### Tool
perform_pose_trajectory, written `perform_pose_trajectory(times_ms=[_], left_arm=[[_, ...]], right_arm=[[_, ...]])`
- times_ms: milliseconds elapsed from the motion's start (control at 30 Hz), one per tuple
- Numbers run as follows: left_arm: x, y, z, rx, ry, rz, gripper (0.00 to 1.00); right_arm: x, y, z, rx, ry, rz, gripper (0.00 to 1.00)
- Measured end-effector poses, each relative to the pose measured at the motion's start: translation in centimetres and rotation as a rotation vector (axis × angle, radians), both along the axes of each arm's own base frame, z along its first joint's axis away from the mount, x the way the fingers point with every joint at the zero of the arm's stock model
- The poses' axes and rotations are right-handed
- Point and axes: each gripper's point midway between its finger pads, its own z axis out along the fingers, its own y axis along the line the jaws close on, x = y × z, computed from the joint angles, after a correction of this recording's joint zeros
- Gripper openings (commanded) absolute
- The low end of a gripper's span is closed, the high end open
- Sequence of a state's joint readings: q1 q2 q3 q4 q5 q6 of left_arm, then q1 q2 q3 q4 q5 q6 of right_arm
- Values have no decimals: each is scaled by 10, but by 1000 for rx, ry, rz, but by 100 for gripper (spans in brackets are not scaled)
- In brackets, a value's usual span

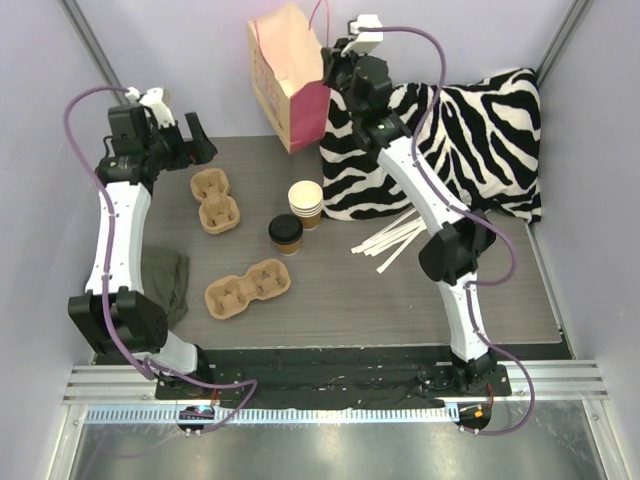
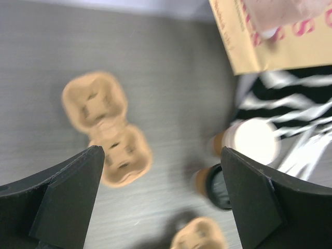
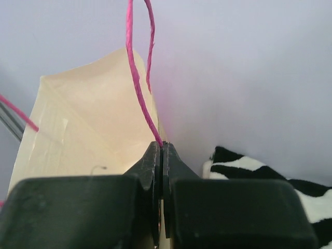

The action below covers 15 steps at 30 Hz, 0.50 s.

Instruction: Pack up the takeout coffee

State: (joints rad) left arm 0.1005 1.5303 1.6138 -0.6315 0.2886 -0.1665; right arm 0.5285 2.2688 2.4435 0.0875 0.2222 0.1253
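Black right gripper (image 3: 162, 148) clamps the pink cord handle (image 3: 139, 78) of the pink-and-tan paper bag (image 1: 290, 70); left gripper (image 2: 162, 153) gapes empty left of it; stacked cream-white paper cups (image 1: 306, 200) and lidded kraft-brown cup (image 1: 285, 233) stand near its front

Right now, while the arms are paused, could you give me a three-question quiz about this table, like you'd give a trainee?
1. True or false: the right gripper is pinched shut on the pink handle of the paper bag.
2. How many cup carriers lie on the table?
3. The stack of cups stands: A) inside the bag; B) beside the lidded cup; C) in a carrier.

Key: 1 true; 2 two; 3 B.
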Motion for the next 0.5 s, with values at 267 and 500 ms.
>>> perform_pose_trajectory(times_ms=[267,500], left_arm=[[-12,-19,129,-239,-259,-5,100],[-34,-54,209,-415,-381,-102,100]], right_arm=[[-115,-66,127,9,-152,-2,1],[-221,-131,161,-12,-189,-22,1]])
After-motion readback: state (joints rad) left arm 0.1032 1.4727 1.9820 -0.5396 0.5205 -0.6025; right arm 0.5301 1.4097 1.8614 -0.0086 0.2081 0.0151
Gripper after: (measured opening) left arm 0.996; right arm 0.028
